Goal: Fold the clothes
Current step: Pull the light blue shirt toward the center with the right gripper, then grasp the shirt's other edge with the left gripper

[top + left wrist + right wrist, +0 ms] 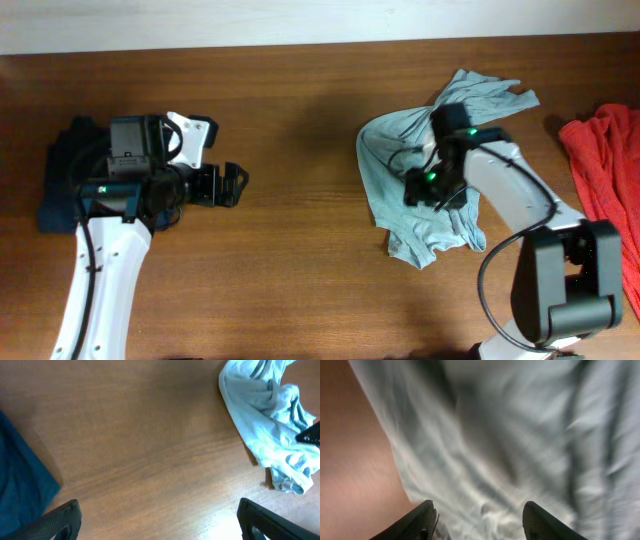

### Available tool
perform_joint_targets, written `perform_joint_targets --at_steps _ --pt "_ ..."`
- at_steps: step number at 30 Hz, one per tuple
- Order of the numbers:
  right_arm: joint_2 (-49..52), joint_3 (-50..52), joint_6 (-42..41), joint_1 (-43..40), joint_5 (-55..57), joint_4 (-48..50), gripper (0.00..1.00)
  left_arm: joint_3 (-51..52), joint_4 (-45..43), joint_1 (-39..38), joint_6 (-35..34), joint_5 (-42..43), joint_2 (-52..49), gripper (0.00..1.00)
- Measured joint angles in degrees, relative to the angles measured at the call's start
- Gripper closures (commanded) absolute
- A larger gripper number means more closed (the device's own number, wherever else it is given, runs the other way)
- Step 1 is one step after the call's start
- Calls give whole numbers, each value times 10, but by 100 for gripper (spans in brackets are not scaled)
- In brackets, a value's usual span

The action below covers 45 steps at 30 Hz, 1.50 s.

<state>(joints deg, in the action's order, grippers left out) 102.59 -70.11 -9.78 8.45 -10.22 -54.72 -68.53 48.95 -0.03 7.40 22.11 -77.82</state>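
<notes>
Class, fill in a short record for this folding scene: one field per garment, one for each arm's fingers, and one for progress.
grey-blue T-shirt: crumpled in a heap on the right half of the table, not folded
red garment: bunched at the right edge
navy garment: at the far left
left fingers: open, over bare wood
right fingers: apart, close over the grey-blue T-shirt, no cloth seen pinched; view blurred
progress: no fold visible yet
</notes>
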Motion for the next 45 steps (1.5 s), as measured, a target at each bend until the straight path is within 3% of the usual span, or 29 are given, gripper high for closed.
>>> perform_joint_targets --at_steps 5,7,8,9,10,18,22,23,24,25,26,30,34,42,45 --pt "0 51 10 70 21 40 35 0 8 -18 0 2 -23 1" --pt "0 63 9 84 27 54 44 0 8 -19 0 2 -27 1" --pt "0 72 9 91 31 65 62 0 7 -19 0 2 -28 1" --pt "0 80 7 98 35 77 73 0 7 -19 0 2 -28 1" --pt "0 83 7 101 35 83 96 0 8 -19 0 2 -28 1" --pt "0 61 -7 124 -86 158 96 0 4 -19 0 -4 -28 1" --pt "0 42 -71 152 -190 385 96 0 -4 -19 0 -5 -28 1" --pt "0 40 -89 160 -202 441 94 0 -4 -19 0 -6 -28 1" --pt "0 37 -108 167 -212 491 61 0 -6 -19 0 -7 -28 1" --pt "0 28 -141 183 -232 560 46 0 -7 -19 0 -7 -28 1" --pt "-1 25 -153 189 -238 575 42 0 -7 -19 0 -7 -28 1" --pt "-1 9 -177 203 -254 542 39 0 -6 -19 0 -7 -28 1" --pt "-1 6 -169 181 -254 428 38 0 3 -19 0 -9 -28 1" --pt "-1 5 -81 100 -205 245 39 3 32 -31 0 -11 -38 1" --pt "-1 5 -38 85 -180 193 37 26 10 -62 0 -11 -71 6"
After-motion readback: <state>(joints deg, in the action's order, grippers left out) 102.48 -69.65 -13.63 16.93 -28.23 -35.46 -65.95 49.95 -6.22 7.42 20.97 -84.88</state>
